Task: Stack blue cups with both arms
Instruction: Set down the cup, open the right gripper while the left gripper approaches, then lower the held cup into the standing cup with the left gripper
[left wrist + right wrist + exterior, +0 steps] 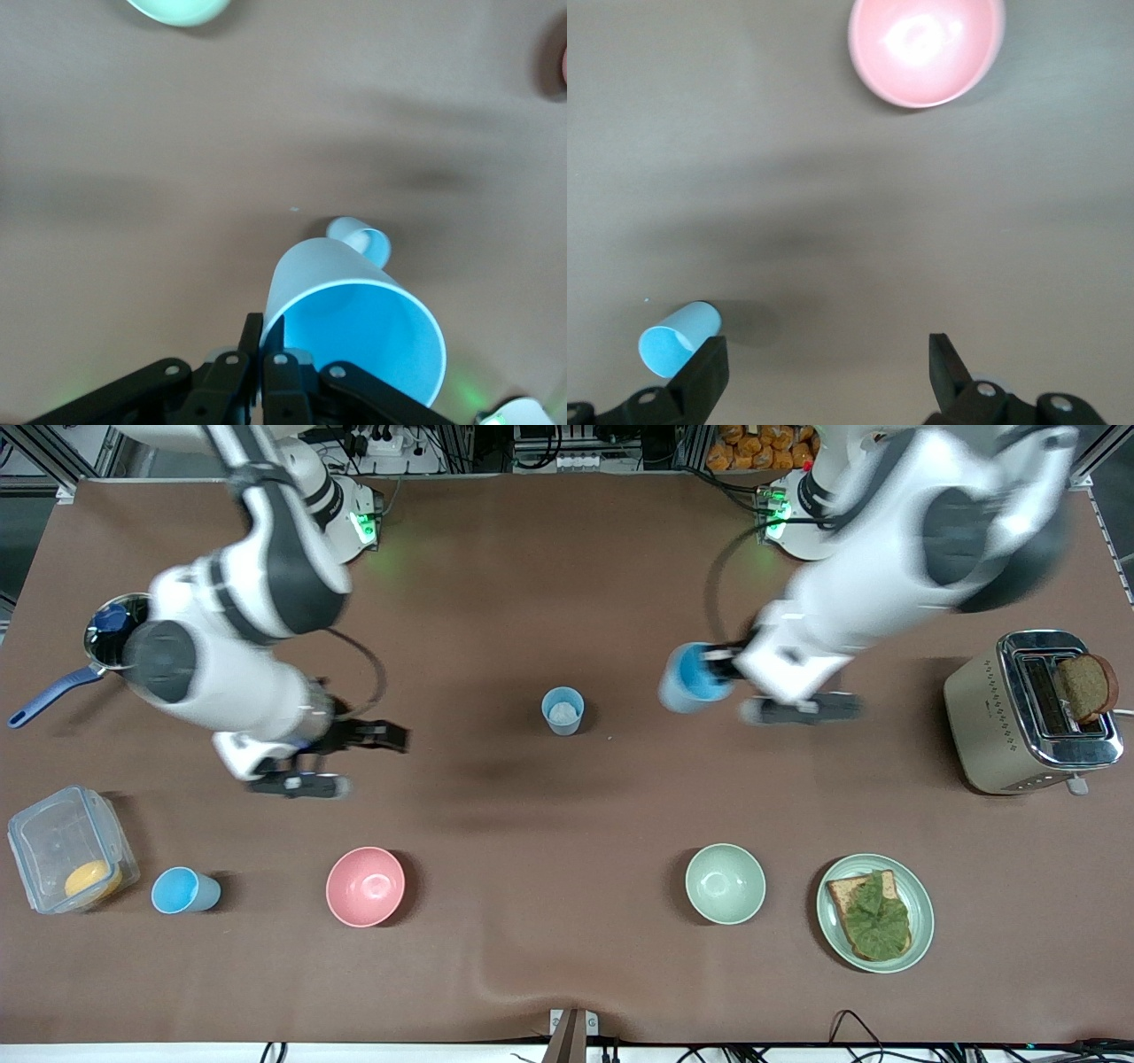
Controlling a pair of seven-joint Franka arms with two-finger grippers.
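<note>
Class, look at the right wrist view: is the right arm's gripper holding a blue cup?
No. The right gripper has its jaws apart with only bare table between them, and the blue cup stands beside one jaw.

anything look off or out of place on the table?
Nothing spilled or damaged. Left end effector holds a blue cup tilted, in the air, by its rim. Right end effector is open and empty. The middle cup and the bowls stand upright.

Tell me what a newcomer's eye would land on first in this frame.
The left gripper carries a tilted blue cup in the air above the table's middle, clamped by its rim, close to a paler cup standing at the centre. The right gripper hangs open and empty over bare table toward the right arm's end. A third cup stands beside the pink bowl, nearer the front camera than the paler one.
</note>
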